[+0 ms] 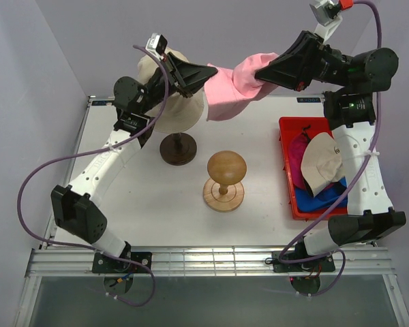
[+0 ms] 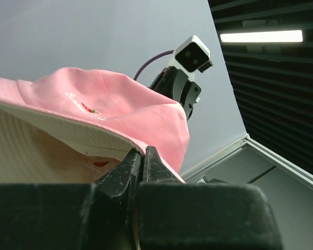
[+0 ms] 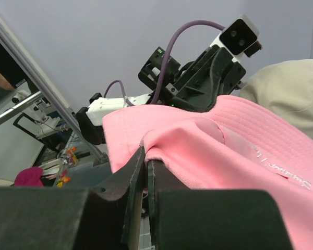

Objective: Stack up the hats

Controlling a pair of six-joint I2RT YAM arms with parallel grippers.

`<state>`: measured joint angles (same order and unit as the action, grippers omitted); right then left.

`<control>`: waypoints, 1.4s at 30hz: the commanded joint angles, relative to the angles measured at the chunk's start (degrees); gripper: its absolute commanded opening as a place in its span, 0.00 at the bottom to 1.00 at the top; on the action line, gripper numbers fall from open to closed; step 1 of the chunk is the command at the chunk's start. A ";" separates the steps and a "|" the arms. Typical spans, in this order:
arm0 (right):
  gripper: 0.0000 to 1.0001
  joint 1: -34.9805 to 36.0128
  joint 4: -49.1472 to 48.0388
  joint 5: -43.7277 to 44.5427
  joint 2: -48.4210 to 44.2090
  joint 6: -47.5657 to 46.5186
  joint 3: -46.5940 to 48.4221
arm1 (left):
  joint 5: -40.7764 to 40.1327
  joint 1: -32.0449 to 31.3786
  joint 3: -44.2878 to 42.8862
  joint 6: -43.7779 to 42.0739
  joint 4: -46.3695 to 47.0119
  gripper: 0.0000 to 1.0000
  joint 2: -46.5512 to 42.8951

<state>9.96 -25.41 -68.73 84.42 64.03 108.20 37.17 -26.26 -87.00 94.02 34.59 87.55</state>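
Pink bucket hat, aloft, pinched tight by left fingers and right fingers (opposite edges)

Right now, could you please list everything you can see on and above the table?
pink hat: one, pink, held in the air at the back
beige hat: one, beige, on the dark stand, back left
wooden stand: one, light brown, centre
bin: one, red, right side
cream cap, magenta cap, blue cap: one each, piled in the bin
left gripper: one, black, shut on pink hat
right gripper: one, black, shut on pink hat
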 commanded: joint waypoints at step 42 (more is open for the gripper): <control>0.30 17.11 18.64 26.89 21.66 -9.54 16.96 | 16.53 30.74 -15.58 -4.12 21.55 0.00 17.39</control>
<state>26.20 -4.38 -42.37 106.41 55.22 123.59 54.13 2.66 -104.47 88.47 48.38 104.55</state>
